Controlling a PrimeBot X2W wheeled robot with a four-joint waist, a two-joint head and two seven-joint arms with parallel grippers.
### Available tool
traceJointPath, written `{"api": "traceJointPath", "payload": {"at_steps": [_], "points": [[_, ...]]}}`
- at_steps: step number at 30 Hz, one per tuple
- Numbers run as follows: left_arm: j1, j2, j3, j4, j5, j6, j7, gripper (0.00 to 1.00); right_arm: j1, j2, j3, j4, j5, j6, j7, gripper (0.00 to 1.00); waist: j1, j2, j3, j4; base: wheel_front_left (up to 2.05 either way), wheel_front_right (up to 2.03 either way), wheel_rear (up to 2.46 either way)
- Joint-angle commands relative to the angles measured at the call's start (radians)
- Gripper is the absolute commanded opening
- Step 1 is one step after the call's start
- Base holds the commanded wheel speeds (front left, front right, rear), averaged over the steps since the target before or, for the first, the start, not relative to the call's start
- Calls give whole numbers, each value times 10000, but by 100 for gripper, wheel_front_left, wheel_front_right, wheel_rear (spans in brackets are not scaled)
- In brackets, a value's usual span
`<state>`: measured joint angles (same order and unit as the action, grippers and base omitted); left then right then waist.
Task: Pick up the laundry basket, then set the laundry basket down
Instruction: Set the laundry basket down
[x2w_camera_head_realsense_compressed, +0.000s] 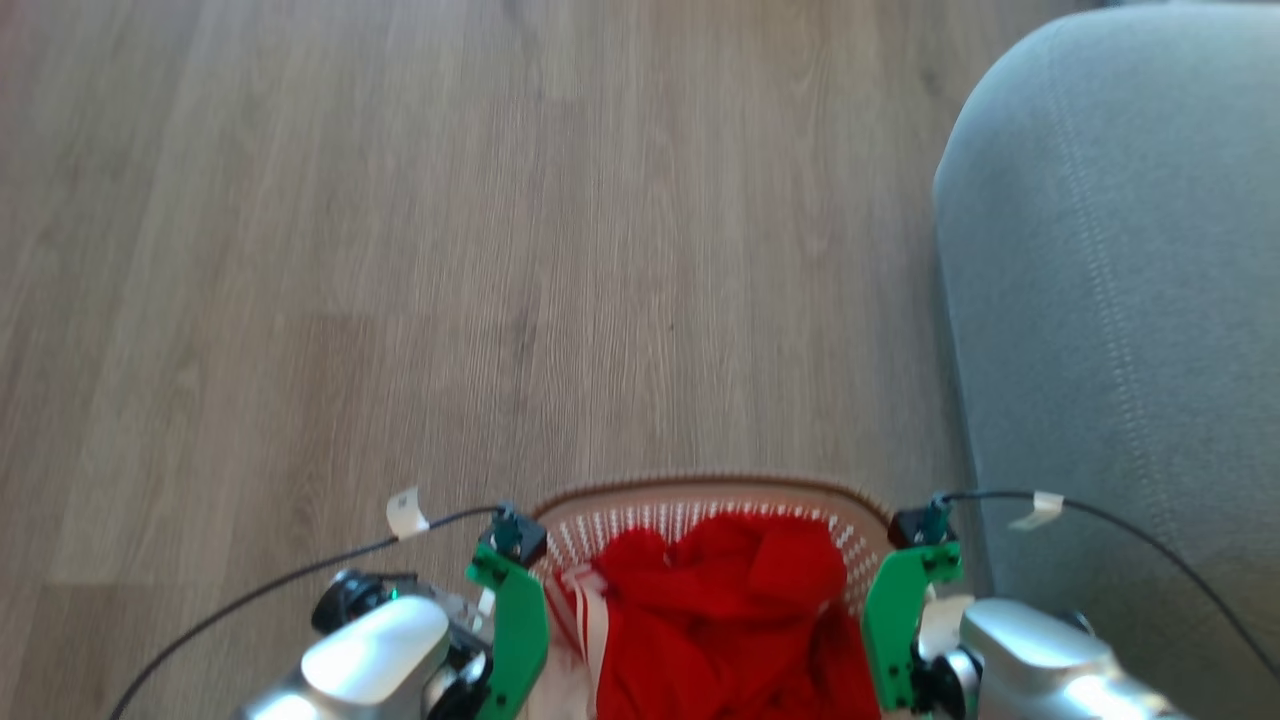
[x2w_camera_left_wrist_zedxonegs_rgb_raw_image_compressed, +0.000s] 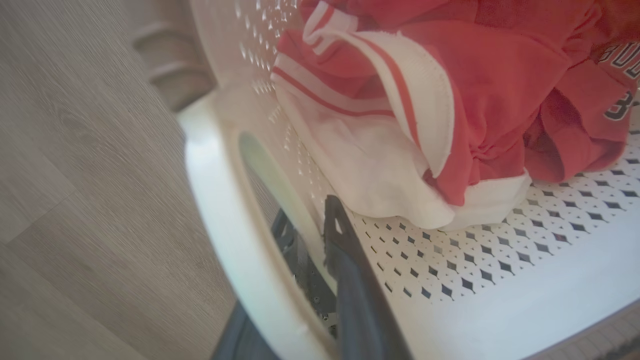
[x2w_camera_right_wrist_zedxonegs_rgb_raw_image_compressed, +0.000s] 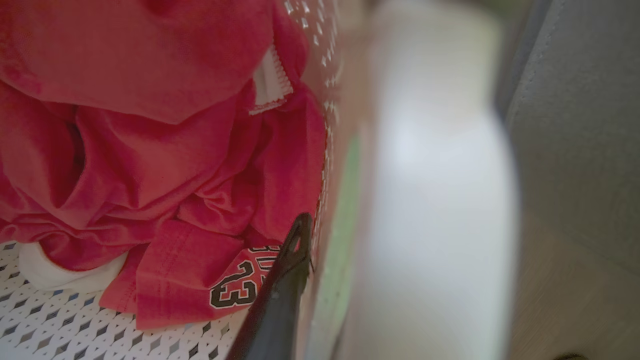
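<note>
**Red laundry fills the white basket, a claw clamped on each side wall**

Seen from the head, the laundry basket (x2w_camera_head_realsense_compressed: 700, 490) sits at 6 o'clock, its brown braided rim (x2w_camera_head_realsense_compressed: 850, 495) curving across the far side. It is over a pale wood-plank floor (x2w_camera_head_realsense_compressed: 400, 250). A grey upholstered sofa (x2w_camera_head_realsense_compressed: 1130, 300) rises at 3 o'clock, just beside the basket's right side. Whether the basket rests on the floor or hangs clear of it cannot be told.

Inside lies a crumpled red garment (x2w_camera_head_realsense_compressed: 730, 600), heaped toward the far wall and covering most of the perforated bottom. White trim with red stripes (x2w_camera_left_wrist_zedxonegs_rgb_raw_image_compressed: 400, 90) folds over its edge toward 9 o'clock. A black number print (x2w_camera_right_wrist_zedxonegs_rgb_raw_image_compressed: 240, 290) shows on a fold near the wall at 3 o'clock.

The left claw (x2w_camera_left_wrist_zedxonegs_rgb_raw_image_compressed: 310, 225), at 7 o'clock in the head view, is clamped on the basket's side wall. One dark finger (x2w_camera_left_wrist_zedxonegs_rgb_raw_image_compressed: 350, 270) lies inside against the perforations. The other finger (x2w_camera_left_wrist_zedxonegs_rgb_raw_image_compressed: 295, 250) is outside, seen through the opening of the white handle (x2w_camera_left_wrist_zedxonegs_rgb_raw_image_compressed: 220, 210).

The right claw (x2w_camera_right_wrist_zedxonegs_rgb_raw_image_compressed: 312, 225), at 5 o'clock, grips the opposite wall. Its inner finger (x2w_camera_right_wrist_zedxonegs_rgb_raw_image_compressed: 282, 285) presses flat on the wall next to the garment. The outer finger is hidden behind the wall and the blurred white handle.
</note>
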<state>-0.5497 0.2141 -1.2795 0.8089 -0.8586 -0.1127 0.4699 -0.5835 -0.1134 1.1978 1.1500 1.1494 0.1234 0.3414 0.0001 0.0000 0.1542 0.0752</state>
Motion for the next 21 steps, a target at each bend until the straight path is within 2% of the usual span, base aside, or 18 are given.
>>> {"api": "traceJointPath", "payload": {"at_steps": [1, 14, 21], "points": [[-656, -365, -8, -251, 352, -180, -236, 0, -609, 91, 111, -403, -193, 73, -386, 0, -1, 0, 721, 82, 0, 0, 0], [-2193, -1457, -6, 1693, 1266, -180, -1796, 0, -1611, -359, -233, -378, -305, 73, -2009, 0, -1, 0, 3140, 175, 0, 0, 0], [-3030, -1630, -6, 2223, 1471, -131, -2473, 0, -2168, -484, -407, -387, -313, 73, -2903, 0, -1, 0, 4392, 182, 0, 0, 0]]}}
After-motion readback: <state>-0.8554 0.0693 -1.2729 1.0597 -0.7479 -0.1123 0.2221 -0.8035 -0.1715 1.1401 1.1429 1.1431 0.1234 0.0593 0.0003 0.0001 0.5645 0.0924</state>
